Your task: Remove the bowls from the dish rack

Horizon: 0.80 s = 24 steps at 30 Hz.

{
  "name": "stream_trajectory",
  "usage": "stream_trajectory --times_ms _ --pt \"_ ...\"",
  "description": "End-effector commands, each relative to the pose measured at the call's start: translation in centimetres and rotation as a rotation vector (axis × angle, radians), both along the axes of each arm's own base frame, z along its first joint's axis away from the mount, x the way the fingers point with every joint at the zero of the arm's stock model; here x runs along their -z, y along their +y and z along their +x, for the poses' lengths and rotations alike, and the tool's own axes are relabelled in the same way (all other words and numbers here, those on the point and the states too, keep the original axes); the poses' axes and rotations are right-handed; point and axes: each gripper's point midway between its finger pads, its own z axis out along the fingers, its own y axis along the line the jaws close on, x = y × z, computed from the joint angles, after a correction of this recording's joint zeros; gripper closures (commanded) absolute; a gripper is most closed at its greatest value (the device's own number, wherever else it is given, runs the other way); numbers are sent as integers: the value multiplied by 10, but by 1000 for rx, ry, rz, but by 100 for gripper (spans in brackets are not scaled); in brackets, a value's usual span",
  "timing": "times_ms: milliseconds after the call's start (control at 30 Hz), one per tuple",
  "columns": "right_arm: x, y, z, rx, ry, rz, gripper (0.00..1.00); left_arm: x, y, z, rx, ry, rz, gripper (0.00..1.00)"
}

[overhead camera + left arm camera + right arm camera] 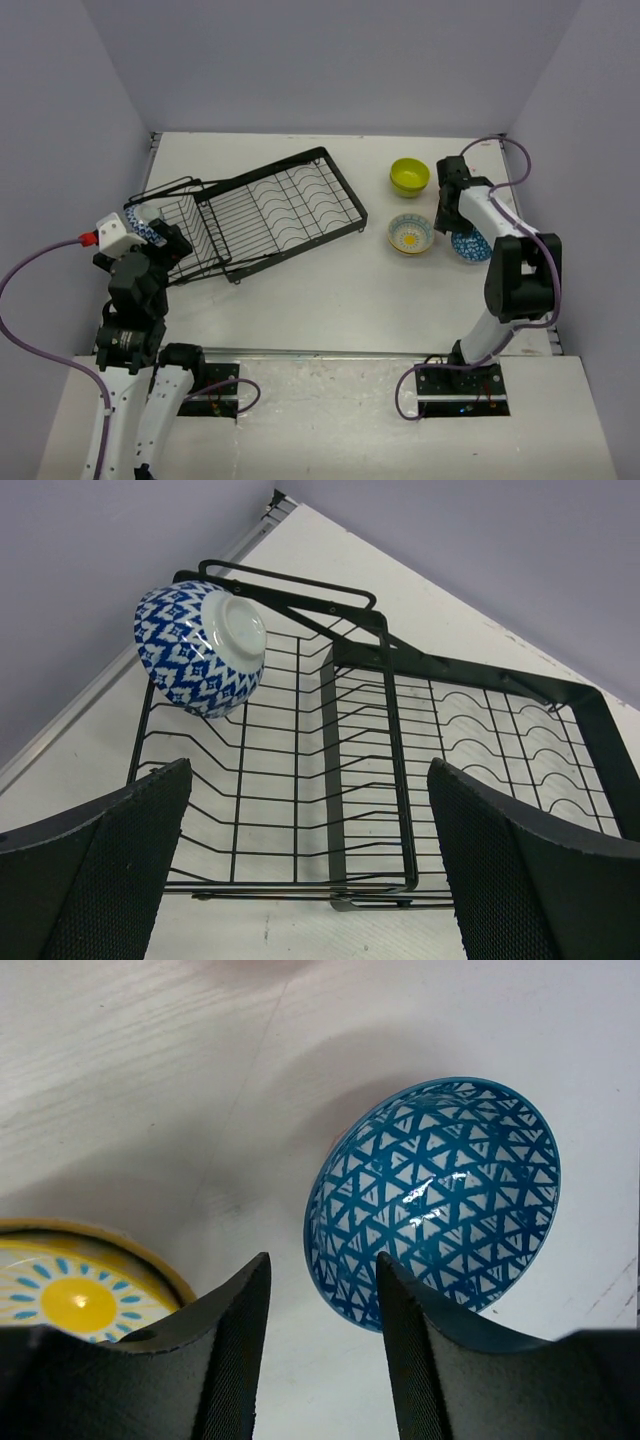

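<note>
The black wire dish rack [285,205] lies slanted at the left-centre of the table. A blue-and-white bowl [200,652] leans on its side in the far left corner of the rack's basket end, foot towards the left wrist camera; it also shows in the top view [143,226]. My left gripper [308,780] is open wide and empty, at the basket's near edge and short of that bowl. A blue triangle-patterned bowl [435,1195] stands on the table. My right gripper [322,1270] is open just above its left rim, holding nothing.
A cream bowl with teal rim and yellow centre [411,234] and a lime green bowl [409,177] stand on the table to the right of the rack. The blue triangle bowl [470,246] stands beside them, under the right arm. Grey walls close in the table.
</note>
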Motion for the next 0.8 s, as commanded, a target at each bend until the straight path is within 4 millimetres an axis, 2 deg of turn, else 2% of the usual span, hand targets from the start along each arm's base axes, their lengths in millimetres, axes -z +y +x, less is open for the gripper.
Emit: stream_trajectory --times_ms 0,33,67,133,167,200,233,267,300,333,367,433,467,500,567,600,633,733,767 --pt "-48 6 8 5 -153 36 52 -1 -1 5 -9 -7 -20 0" --pt "-56 8 8 0 -178 50 50 1 -2 7 -2 3 -20 0" --pt "-77 12 6 -9 -248 73 45 1 -4 8 9 5 -22 0" --pt "-95 24 4 -44 -327 141 33 7 -5 10 8 27 -36 0" --pt "-121 29 -1 -62 -419 166 6 8 -2 9 -17 35 -40 0" --pt "-129 33 -4 -76 -458 186 1 10 2 9 -43 45 -42 0" --pt "-134 43 -6 -110 -496 233 1 18 5 9 -77 78 -56 0" --pt "-142 52 -9 -142 -532 269 1 16 13 9 -120 85 -44 0" --pt "-151 61 -20 -178 -582 311 1 18 18 8 -159 101 -52 0" --pt "-162 81 -18 -249 -643 395 1 24 23 11 -202 139 -54 0" --pt "-168 92 -22 -286 -678 438 1 15 26 12 -225 130 -70 0" --pt "-177 111 -29 -359 -750 530 1 12 33 18 -267 132 -131 0" --pt "-180 126 -34 -404 -754 599 1 2 29 23 -244 108 -165 0" --pt "-180 133 -34 -430 -768 634 1 1 44 25 -304 104 -193 0" --pt "-183 152 -39 -504 -766 729 1 -8 57 31 -346 103 -206 0" --pt "-184 157 -39 -523 -768 753 1 -8 73 30 -400 111 -217 0" --pt "-184 161 -37 -539 -775 770 1 3 84 36 -424 162 -225 0" --pt "-176 173 -36 -585 -755 837 1 5 115 40 -388 132 -311 0" --pt "-168 176 -33 -590 -732 852 1 11 110 45 -318 124 -358 0"
